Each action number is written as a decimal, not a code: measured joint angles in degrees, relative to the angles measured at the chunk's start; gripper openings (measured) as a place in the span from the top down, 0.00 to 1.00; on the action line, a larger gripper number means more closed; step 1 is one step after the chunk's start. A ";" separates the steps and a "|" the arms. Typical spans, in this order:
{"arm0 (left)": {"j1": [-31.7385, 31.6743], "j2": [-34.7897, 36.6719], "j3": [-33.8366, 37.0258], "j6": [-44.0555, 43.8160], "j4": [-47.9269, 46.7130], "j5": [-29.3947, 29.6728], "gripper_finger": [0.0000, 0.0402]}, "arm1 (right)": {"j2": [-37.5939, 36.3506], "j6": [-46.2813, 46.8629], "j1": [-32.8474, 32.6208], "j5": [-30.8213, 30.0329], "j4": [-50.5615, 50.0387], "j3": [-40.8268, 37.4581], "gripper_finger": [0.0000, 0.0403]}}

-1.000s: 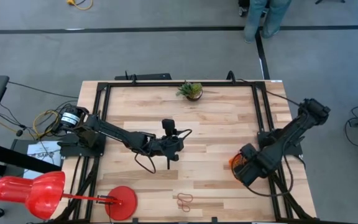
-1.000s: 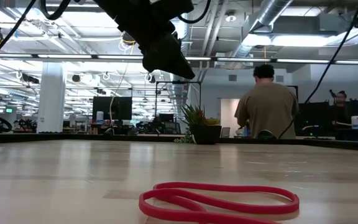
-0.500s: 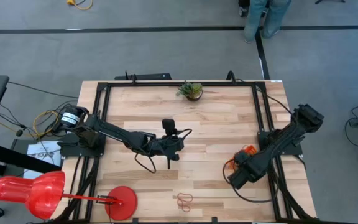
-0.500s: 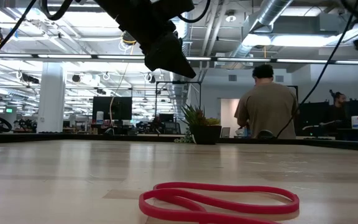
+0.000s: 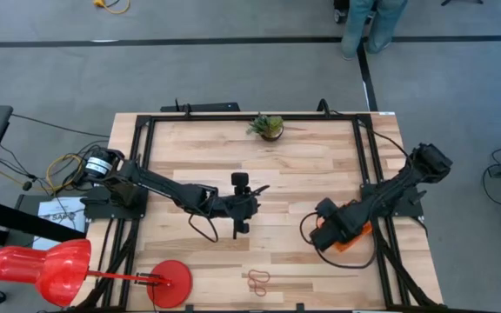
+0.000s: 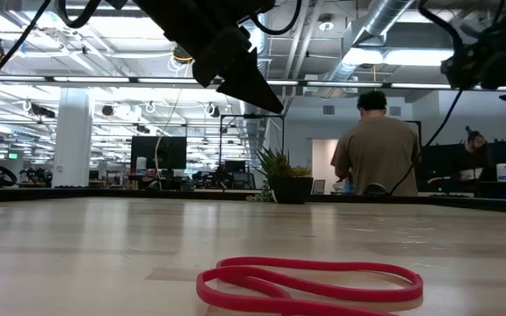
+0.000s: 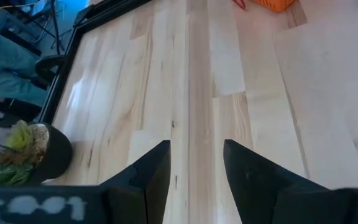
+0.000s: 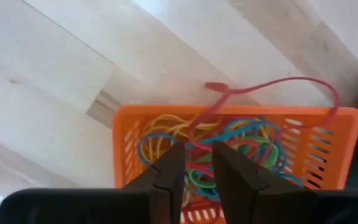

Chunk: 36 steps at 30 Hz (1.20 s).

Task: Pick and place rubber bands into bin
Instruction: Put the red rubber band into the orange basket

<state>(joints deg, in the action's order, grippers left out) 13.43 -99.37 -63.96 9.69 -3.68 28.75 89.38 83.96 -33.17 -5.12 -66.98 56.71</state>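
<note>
Over the right side of the pale wooden plank table (image 5: 294, 165), the right gripper (image 8: 196, 163) hangs above the small bright orange translucent plastic bin (image 8: 229, 124) with slotted walls. A second ago this gripper sat higher and further right, covering the bin; now it has swung toward the table's middle, and the bin shows at its outer side in the high view. Its 2 dark fingers have parted a little, with a narrow gap between them and nothing visibly pinched. My reading is that a band has just been dropped, so 1 delivery looks finished.

Inside the bin lies a tangle of thin, floppy rubber bands (image 8: 247, 146) in yellow, blue, green and red, twisted into loops. 1 long red band (image 8: 278, 87) drapes over the far rim and trails onto the wood, so it is only partly in.

Well apart, near the front edge, a flat red rubber band (image 6: 310, 283) folded into a long oval rests untouched; it seems the next pick.

The left gripper (image 7: 194, 168) hovers over bare planks mid-table, fingers spread and empty, near the small potted plant (image 7: 23, 152).
</note>
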 joint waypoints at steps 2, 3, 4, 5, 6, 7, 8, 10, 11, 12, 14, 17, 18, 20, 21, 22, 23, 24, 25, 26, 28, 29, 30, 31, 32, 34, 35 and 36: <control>-0.03 0.00 0.00 -0.02 -0.05 0.00 0.65 | -0.02 0.00 0.25 0.39 -0.12 -0.24 0.81; -0.04 0.00 0.00 -0.04 -0.09 0.00 0.65 | -0.02 0.00 0.28 0.46 0.10 -0.26 0.81; -0.04 0.00 0.00 -0.03 -0.09 0.02 0.65 | -0.02 0.02 0.26 0.45 0.52 -0.25 0.81; -0.04 0.00 0.00 -0.04 -0.09 0.02 0.65 | -0.02 0.01 0.26 0.41 0.99 -0.24 0.81; -0.04 0.00 0.00 -0.04 -0.09 0.02 0.65 | -0.02 0.00 0.26 0.35 1.36 -0.24 0.81; -0.04 0.00 0.00 -0.04 -0.11 0.02 0.65 | -0.02 0.00 0.26 0.20 1.59 -0.24 0.81; -0.04 0.00 0.00 -0.04 -0.11 0.02 0.65 | -0.02 0.02 0.26 0.05 1.53 -0.24 0.81; -0.04 0.00 0.00 -0.07 -0.21 0.02 0.65 | -0.02 0.02 0.26 0.04 1.48 -0.24 0.81; -0.04 0.00 0.00 -0.07 -0.34 0.02 0.65 | -0.02 0.04 0.26 0.01 1.51 -0.24 0.81; -0.04 0.00 0.00 -0.07 -0.40 0.02 0.65 | -0.02 0.04 0.28 -0.05 1.49 -0.24 0.81; -0.04 0.00 0.00 -0.07 -0.41 0.02 0.65 | -0.02 0.04 0.28 -0.20 1.49 -0.24 0.81; -0.04 0.00 0.00 -0.11 -0.42 0.02 0.65 | -0.02 0.07 0.26 -0.20 1.49 -0.24 0.81; -0.04 0.00 0.00 -0.25 -0.42 0.04 0.65 | -0.02 0.07 0.26 -0.22 1.49 -0.24 0.81; -0.04 0.00 0.00 -0.47 -0.41 0.04 0.65 | -0.02 0.07 0.26 -0.60 1.49 -0.24 0.81; -0.04 0.00 0.00 -0.49 -0.42 0.03 0.65 | -0.02 0.09 0.26 -1.23 1.48 -0.24 0.81; -0.04 0.00 -0.01 -0.51 -0.41 0.02 0.65 | -0.02 0.10 0.26 -1.77 1.66 -0.40 0.81; -0.04 0.00 0.00 -0.52 -0.42 0.04 0.65 | -0.02 0.12 0.26 -2.09 2.15 -0.81 0.81; -0.04 0.00 0.00 -0.55 -0.42 0.04 0.65 | -0.02 0.11 0.27 -2.21 2.77 -1.41 0.81; -0.04 0.00 0.00 -0.55 -0.42 0.04 0.65 | -0.02 0.16 0.28 -2.11 3.62 -2.17 0.81; -0.04 0.00 -0.02 -0.55 -0.42 0.04 0.65 | -0.02 0.26 0.28 -1.57 4.95 -3.10 0.81; -0.04 0.00 -0.02 -0.55 -0.42 0.04 0.65 | -0.02 0.57 0.26 -0.29 7.31 -5.02 0.81; -0.04 0.00 -0.02 -0.55 -0.42 0.04 0.65 | -0.02 0.59 0.26 0.16 8.01 -5.74 0.81; -0.04 0.00 -0.02 -0.52 -0.42 0.04 0.65 | -0.02 0.58 0.26 0.28 8.86 -6.28 0.81; -0.04 0.00 -0.02 -0.52 -0.42 0.04 0.65 | -0.02 0.59 0.26 0.28 9.51 -6.67 0.81; -0.04 0.00 -0.02 -0.52 -0.42 0.05 0.65 | -0.02 0.59 0.26 0.22 9.71 -6.93 0.81; -0.04 0.00 -0.02 -0.51 -0.42 0.08 0.65 | -0.02 0.59 0.34 0.13 9.41 -7.22 0.81; -0.04 0.00 -0.02 -0.50 -0.42 0.09 0.65 | -0.02 0.58 0.48 0.11 9.32 -7.29 0.82; -0.04 0.00 -0.02 -0.50 -0.42 0.09 0.65 | -0.02 0.57 0.64 0.12 9.10 -7.30 0.83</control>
<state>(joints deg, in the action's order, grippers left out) 13.39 -99.37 -63.99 9.19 -4.10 28.84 89.36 84.53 -32.53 -5.00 -57.88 49.41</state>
